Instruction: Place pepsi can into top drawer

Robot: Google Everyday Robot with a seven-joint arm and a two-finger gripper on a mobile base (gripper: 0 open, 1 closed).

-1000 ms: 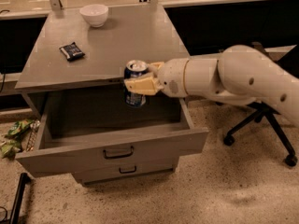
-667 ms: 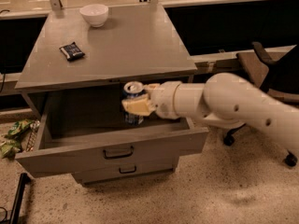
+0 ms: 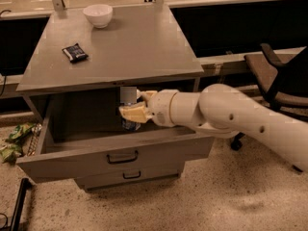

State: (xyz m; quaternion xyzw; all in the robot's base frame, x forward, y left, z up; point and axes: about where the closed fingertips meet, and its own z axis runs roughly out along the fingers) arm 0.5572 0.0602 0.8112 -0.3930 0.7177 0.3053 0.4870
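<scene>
While the top drawer (image 3: 72,160) stands open, the gripper (image 3: 132,106) reaches into it from the right, cream fingers pinching the pepsi can (image 3: 128,96) (upright, low inside the drawer). On the table (image 3: 144,47) lie a snack packet (image 3: 75,52) and a white bowl (image 3: 98,14).

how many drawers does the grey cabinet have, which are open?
2. The wide grey top drawer is open, with the gripper inside it gripping the small dark blue pepsi can; the narrower grey lower drawer is shut beneath it.
</scene>
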